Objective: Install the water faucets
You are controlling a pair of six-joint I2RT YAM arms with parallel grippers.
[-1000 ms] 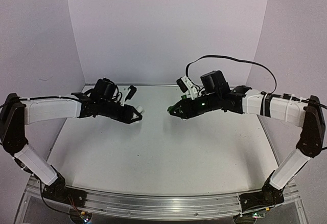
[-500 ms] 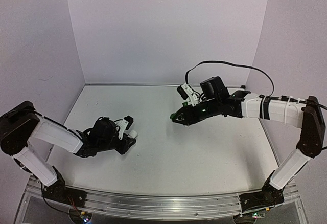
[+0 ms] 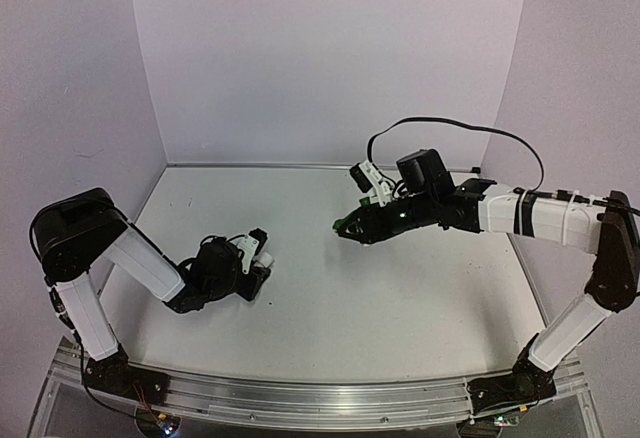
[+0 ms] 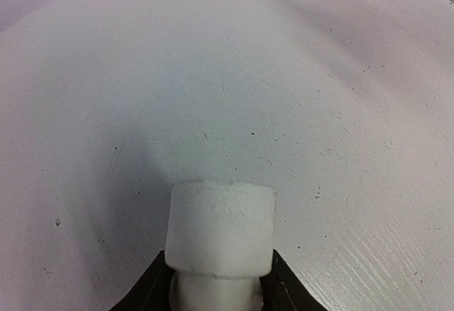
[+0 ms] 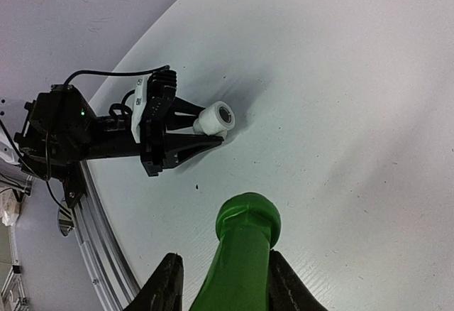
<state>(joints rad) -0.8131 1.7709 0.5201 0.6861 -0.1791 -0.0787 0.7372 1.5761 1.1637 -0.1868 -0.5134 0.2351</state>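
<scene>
left arm (image 3: 145, 263) low with fitting (image 4: 220, 233), right arm (image 3: 540, 216) outstretched with tap (image 5: 241, 254).

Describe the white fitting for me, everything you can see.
The fitting is a small, matte white plastic piece: a wide round collar on a narrower neck, with a dark bore in its free end. The left gripper clamps its neck, with the collar pointing out ahead. It sits low over the near left part of the table; whether it touches the surface is unclear.

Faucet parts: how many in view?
2: green tap in the right fingers, raised at centre-right; white fitting in the left fingers, low at front left. No others visible.
</scene>
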